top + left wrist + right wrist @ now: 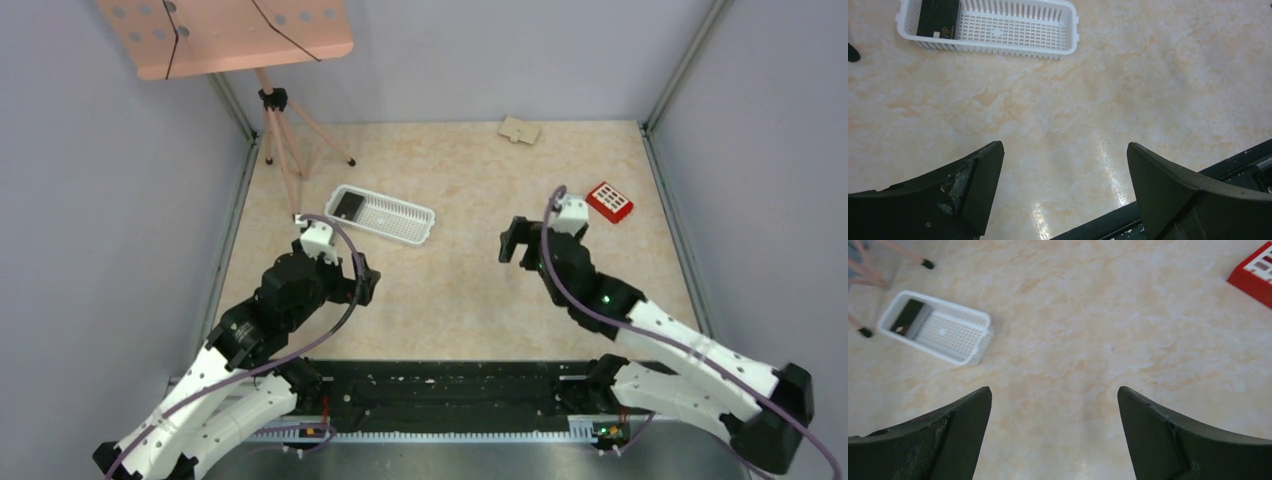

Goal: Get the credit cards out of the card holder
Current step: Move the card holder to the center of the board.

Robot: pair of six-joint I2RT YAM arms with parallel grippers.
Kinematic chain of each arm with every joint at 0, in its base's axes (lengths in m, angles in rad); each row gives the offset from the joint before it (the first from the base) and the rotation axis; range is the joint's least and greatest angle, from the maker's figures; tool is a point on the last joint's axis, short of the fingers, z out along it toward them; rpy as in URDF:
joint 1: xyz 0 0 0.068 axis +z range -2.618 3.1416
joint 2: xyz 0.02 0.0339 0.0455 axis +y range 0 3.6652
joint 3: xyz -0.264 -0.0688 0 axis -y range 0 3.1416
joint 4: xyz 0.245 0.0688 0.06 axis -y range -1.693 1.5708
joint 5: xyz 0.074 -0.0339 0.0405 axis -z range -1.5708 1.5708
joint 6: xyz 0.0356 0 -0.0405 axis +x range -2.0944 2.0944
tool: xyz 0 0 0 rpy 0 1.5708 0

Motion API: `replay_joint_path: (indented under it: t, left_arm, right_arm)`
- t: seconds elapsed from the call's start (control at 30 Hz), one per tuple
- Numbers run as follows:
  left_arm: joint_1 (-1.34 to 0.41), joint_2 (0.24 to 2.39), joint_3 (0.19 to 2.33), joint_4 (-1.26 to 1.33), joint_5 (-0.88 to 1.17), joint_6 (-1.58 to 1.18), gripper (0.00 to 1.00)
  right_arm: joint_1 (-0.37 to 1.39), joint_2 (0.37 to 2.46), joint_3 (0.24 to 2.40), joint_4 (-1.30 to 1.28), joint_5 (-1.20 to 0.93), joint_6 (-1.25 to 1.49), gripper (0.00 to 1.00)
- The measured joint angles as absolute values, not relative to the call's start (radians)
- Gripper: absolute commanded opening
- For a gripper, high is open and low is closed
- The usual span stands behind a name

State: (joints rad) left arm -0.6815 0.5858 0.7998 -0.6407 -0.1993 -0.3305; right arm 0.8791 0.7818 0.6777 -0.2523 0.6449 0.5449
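"Where could a gripper get through?"

"Down the middle of the table [455,290], between the left gripper [366,280] and the right gripper [511,243]."

"And what's in the way?"

"The white basket [385,215] just ahead of the left one, with the stand's legs [285,150] behind it. The red box [609,201] is near the right one's outer side."

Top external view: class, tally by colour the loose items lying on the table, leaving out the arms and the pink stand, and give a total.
White: 1, the slotted basket
Black: 1, the card lying in the basket
Red: 1, the box with white squares
Tan: 1, the flat piece by the far wall
Total: 4
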Motion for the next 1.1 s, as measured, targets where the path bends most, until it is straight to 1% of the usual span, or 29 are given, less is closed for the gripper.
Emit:
replay_joint_path:
  t: [0.07, 0.17, 0.27, 0.3, 0.33, 0.4, 0.53, 0.77, 0.93, 1.1]
  left_arm:
    - [-0.682, 0.577, 0.78, -0.646, -0.198, -0.334, 0.98]
    - [-0.682, 0.586, 0.773, -0.657, -0.195, -0.334, 0.98]
    - [-0.682, 0.587, 0.773, -0.659, -0.194, -0.335, 0.97]
    - [-0.682, 0.587, 0.773, -0.659, -0.193, -0.335, 0.97]
    - [-0.682, 0.587, 0.773, -0.659, -0.192, -0.334, 0.97]
    - [-0.682, 0.587, 0.772, -0.66, -0.192, -0.334, 0.97]
    - [-0.682, 0.585, 0.772, -0.66, -0.196, -0.334, 0.97]
    - [-0.682, 0.569, 0.77, -0.659, -0.199, -0.334, 0.97]
    - [-0.682, 0.572, 0.769, -0.66, -0.203, -0.333, 0.97]
    - [-0.682, 0.575, 0.769, -0.66, -0.22, -0.333, 0.97]
  right_arm:
    - [0.798, 0.888, 0.699, -0.207, 0.624, 0.492, 0.95]
    - [0.627, 1.048, 0.741, -0.136, 0.533, 0.441, 0.9]
    - [0.466, 1.202, 0.799, -0.051, 0.411, 0.426, 0.81]
    - [0.418, 1.266, 0.833, -0.023, 0.369, 0.427, 0.76]
    - [0.38, 1.325, 0.867, 0.0, 0.33, 0.431, 0.72]
    - [0.312, 1.444, 0.938, 0.049, 0.247, 0.453, 0.67]
    - [0.215, 1.636, 1.042, 0.145, 0.117, 0.53, 0.62]
    - [0.075, 1.98, 1.194, 0.366, -0.074, 0.776, 0.5]
    - [0.027, 2.201, 1.304, 0.487, -0.148, 0.925, 0.47]
    - [0.021, 2.3, 1.39, 0.562, -0.164, 1.001, 0.46]
